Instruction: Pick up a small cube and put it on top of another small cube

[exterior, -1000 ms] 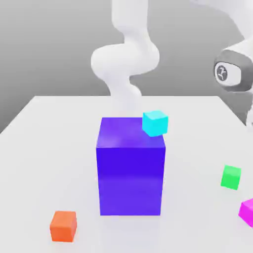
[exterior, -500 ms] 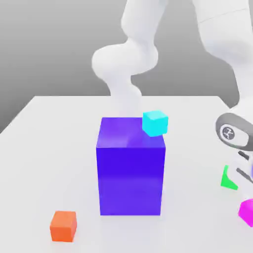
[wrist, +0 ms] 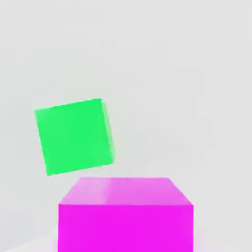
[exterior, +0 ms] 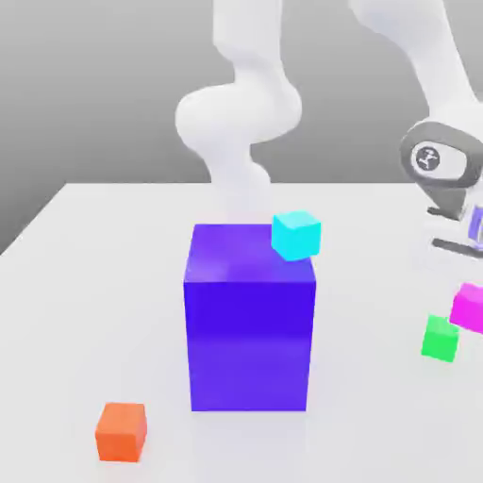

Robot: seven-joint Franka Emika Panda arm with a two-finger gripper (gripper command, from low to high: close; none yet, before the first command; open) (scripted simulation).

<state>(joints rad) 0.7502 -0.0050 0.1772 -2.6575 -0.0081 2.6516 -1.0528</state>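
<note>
Magenta cube [exterior: 468,308] is held aloft in the gripper's closed fingers, presumably raised so the green cube [exterior: 440,339] can be cleared before stacking.

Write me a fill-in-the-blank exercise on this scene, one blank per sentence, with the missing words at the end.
1. The small cube resting on top of the large blue-purple block is ____.
2. The gripper holds the small cube that is coloured ____.
3. The small cube on the table nearest to the lifted one is ____.
4. At the exterior view's left, the small cube on the table is ____.

Missing words: cyan; magenta; green; orange
</note>
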